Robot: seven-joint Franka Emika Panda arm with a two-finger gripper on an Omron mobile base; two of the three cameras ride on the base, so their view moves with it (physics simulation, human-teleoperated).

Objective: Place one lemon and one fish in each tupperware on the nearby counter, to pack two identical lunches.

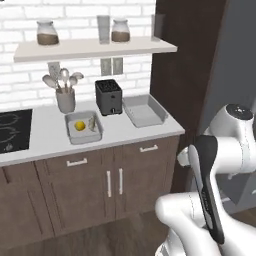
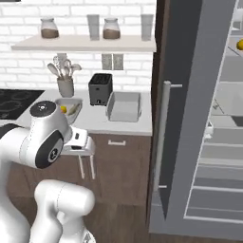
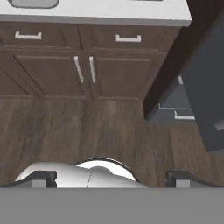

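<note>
On the white counter (image 1: 120,131) stand two light-grey tupperware tubs. The left tupperware (image 1: 72,135) holds one lemon (image 1: 80,125) and one fish (image 1: 92,122); it appears again as tupperware (image 2: 76,102) with its lemon (image 2: 63,109). The right tupperware (image 1: 145,111) (image 2: 124,107) has nothing in it. A second lemon (image 2: 240,44) peeks in at the frame edge, on a shelf inside the open fridge. My gripper (image 3: 111,178) hangs in front of the cabinets, above counter height, open, its fingertips (image 3: 43,178) wide apart and holding nothing. The second fish is hidden.
A black toaster (image 1: 108,96) sits between the tubs, with a utensil crock (image 1: 65,99) and a stovetop (image 1: 14,131) to the left. A shelf with jars (image 1: 95,47) hangs above. The open fridge door (image 2: 190,114) stands right of the counter. Below is wooden floor (image 3: 87,131).
</note>
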